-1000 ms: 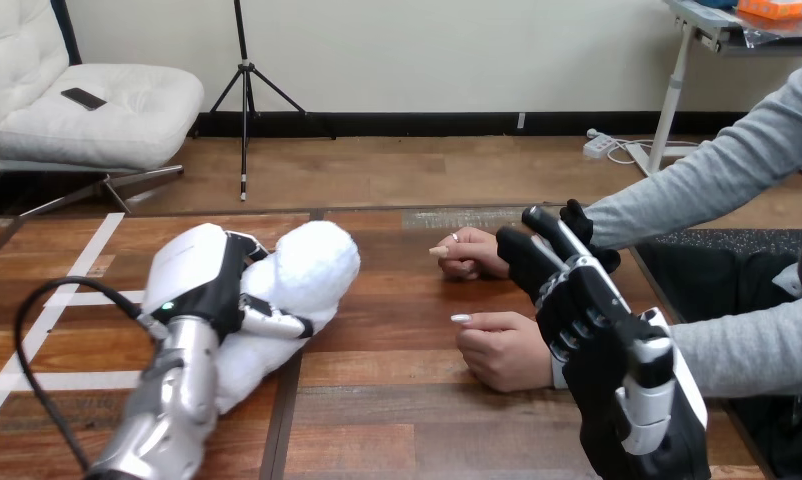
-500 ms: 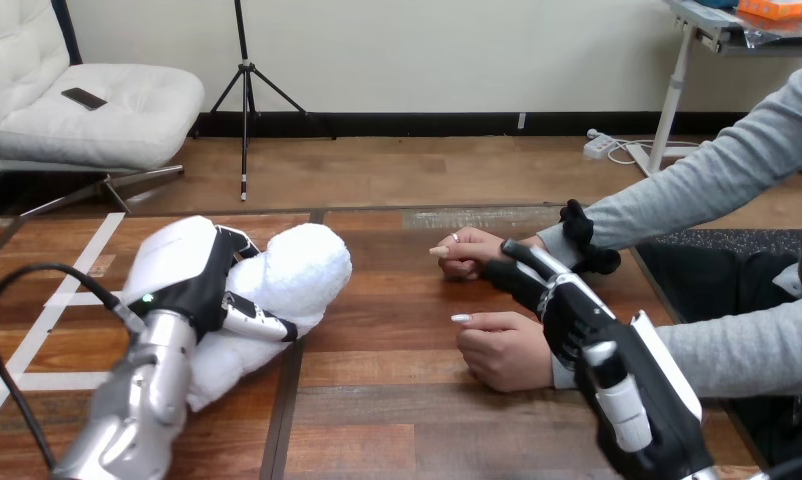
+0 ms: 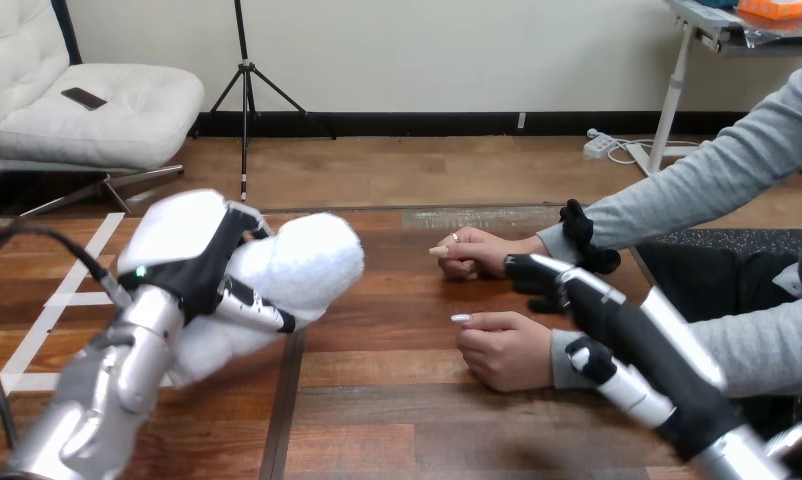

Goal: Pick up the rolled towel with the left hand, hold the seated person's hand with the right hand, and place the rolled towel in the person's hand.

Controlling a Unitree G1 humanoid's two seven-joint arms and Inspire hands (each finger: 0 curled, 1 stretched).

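Where left hand (image 3: 192,265) grips, rolled towel (image 3: 312,262) half-hidden

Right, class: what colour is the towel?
White; the towel shows best in the head view, held by the left hand.

Bright, even indoor light; soft, faint shadow under person's nearer hand (image 3: 502,352) on wooden table (image 3: 397,425).
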